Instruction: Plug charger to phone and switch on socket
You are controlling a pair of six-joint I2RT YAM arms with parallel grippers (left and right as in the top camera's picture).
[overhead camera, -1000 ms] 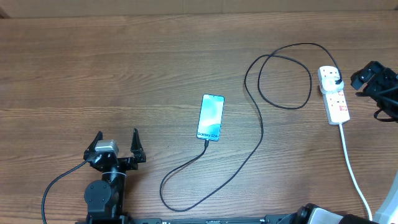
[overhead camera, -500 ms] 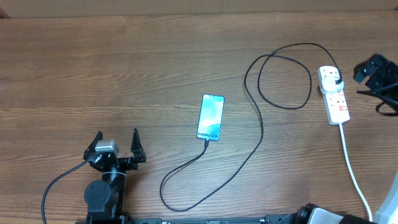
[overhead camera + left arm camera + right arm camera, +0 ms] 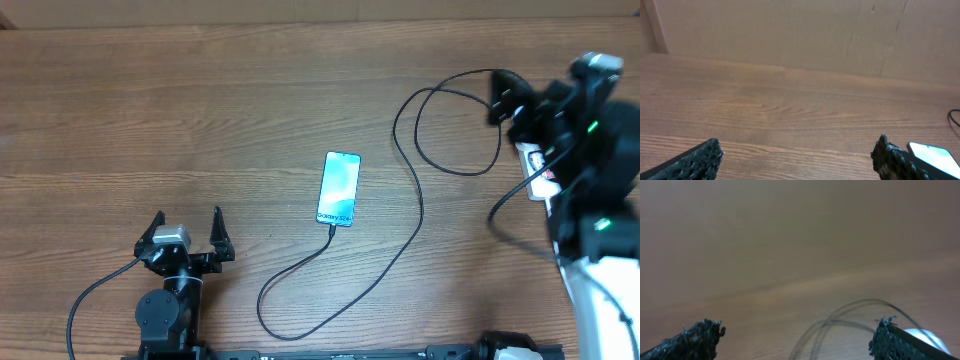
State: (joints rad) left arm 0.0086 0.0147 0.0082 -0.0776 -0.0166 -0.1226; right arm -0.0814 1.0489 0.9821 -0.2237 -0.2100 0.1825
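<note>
A brown wood-grain table [image 3: 200,120] fills the overhead view. In the left wrist view a plain tan wall [image 3: 790,30] with faint seams rises behind its far edge. The right arm [image 3: 590,150] reaches in from the right edge of the frame. The right gripper [image 3: 795,340] has its fingers spread wide with nothing between them, and it hangs over the cable loops at upper right. At lower left, the left gripper [image 3: 187,228] is also wide open and empty. The charger [image 3: 420,215] runs from those loops down through the middle to the bottom edge of the phone [image 3: 339,188], which lies lit at centre. The socket [image 3: 543,183] shows at right, half hidden under the arm, and its switches cannot be seen.
</note>
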